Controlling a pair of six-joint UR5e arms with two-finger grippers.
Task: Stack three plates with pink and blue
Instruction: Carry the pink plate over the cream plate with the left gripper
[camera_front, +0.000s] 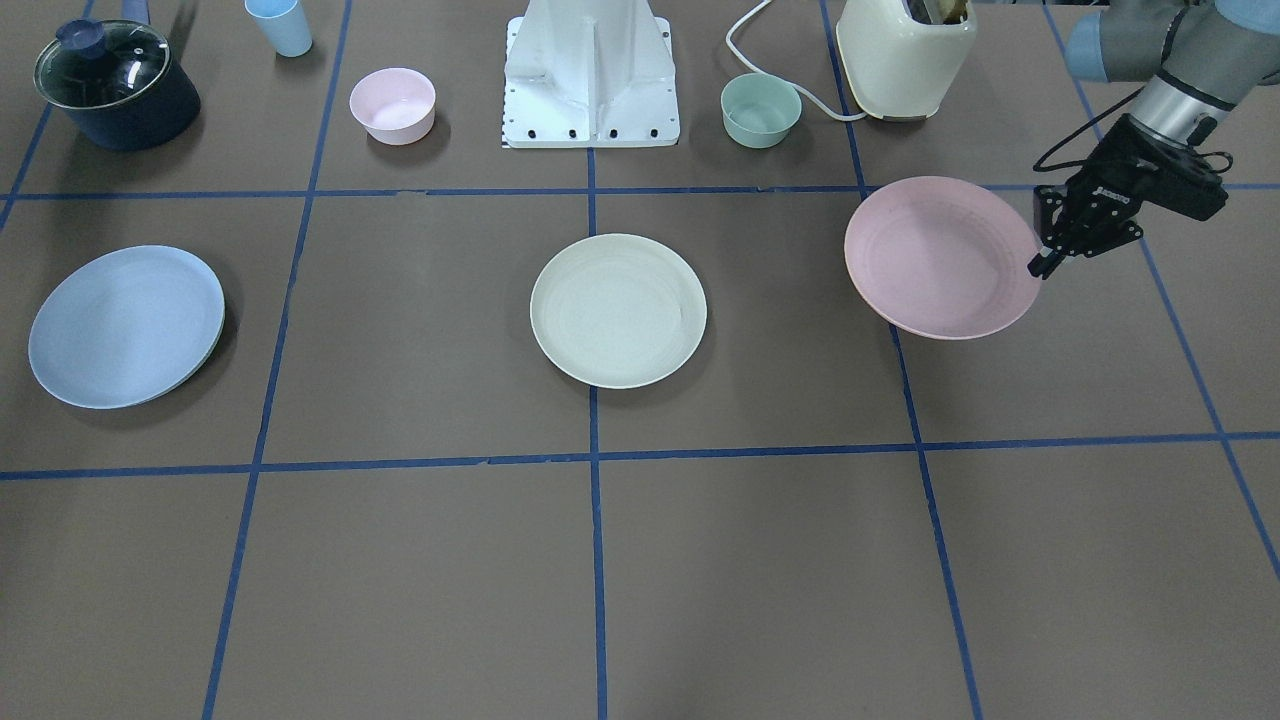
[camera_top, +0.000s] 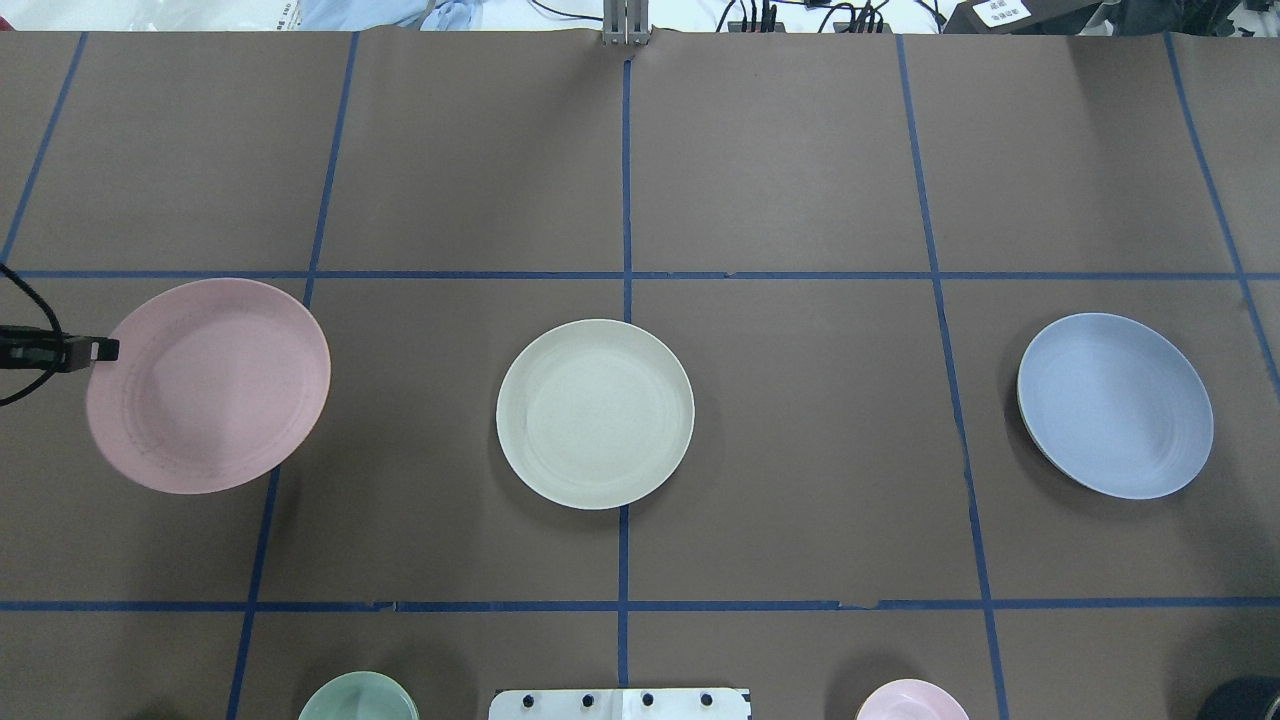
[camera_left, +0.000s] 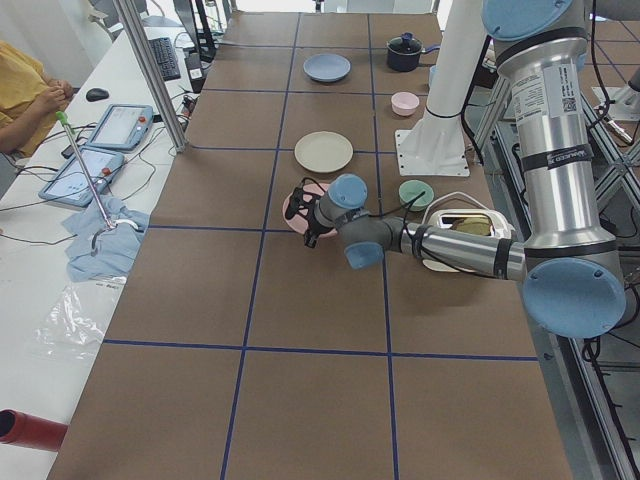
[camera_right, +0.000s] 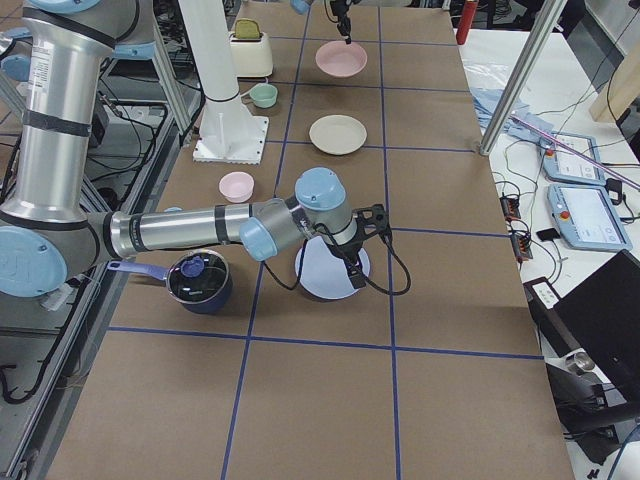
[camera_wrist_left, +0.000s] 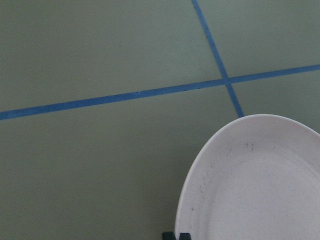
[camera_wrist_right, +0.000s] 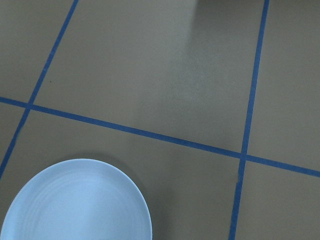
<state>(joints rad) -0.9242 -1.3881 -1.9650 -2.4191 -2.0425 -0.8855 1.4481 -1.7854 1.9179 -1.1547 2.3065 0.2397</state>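
Observation:
My left gripper (camera_front: 1042, 264) is shut on the rim of the pale pink plate (camera_front: 940, 260) and holds it tilted a little above the table; the overhead view shows the gripper (camera_top: 104, 350) at the plate's (camera_top: 210, 385) left edge. The cream-white plate (camera_top: 595, 413) lies flat at the table's middle. The light blue plate (camera_top: 1115, 405) lies on the robot's right side. My right gripper (camera_right: 355, 272) shows only in the exterior right view, at the blue plate's (camera_right: 322, 280) edge; it is open. The right wrist view shows the blue plate (camera_wrist_right: 80, 202) but no fingers.
Along the robot's side of the table stand a dark lidded pot (camera_front: 115, 85), a light blue cup (camera_front: 280, 25), a small pink bowl (camera_front: 392, 105), the white robot base (camera_front: 590, 80), a small green bowl (camera_front: 761, 110) and a cream toaster (camera_front: 905, 55).

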